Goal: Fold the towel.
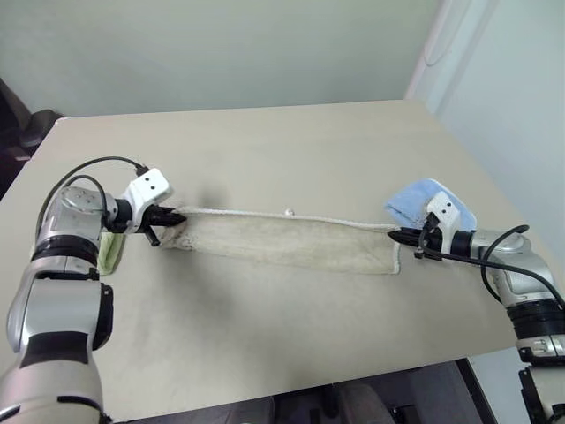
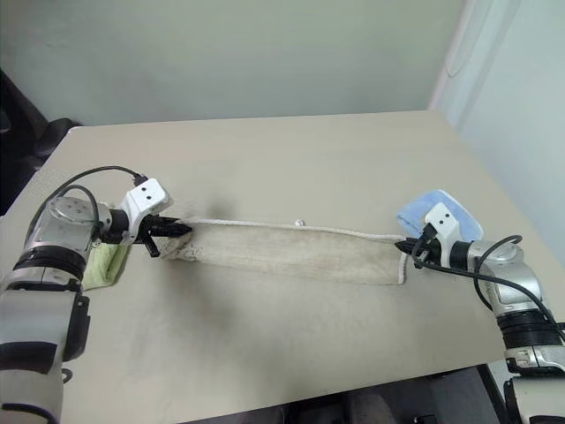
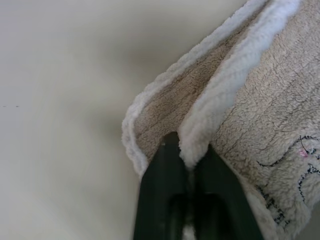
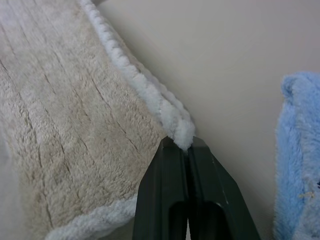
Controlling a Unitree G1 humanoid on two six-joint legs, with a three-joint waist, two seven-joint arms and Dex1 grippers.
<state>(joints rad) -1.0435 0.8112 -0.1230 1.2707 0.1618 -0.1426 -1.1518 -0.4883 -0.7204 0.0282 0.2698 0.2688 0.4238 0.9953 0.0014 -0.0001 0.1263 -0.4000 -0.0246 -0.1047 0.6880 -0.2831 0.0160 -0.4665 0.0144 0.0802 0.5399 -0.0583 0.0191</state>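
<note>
Now you see the towel (image 1: 287, 242) stretched flat across the bench (image 1: 291, 159), each end pinched: left fingers (image 3: 172, 155) on one edge, right fingers (image 4: 172, 150) on the corded corner.

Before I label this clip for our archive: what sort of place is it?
Probably a plain indoor workroom or lab: a bare beige table against blank pale walls, part of a dark chair beside it, and cloths laid out for practice, a towel and a light-blue cloth.
</note>
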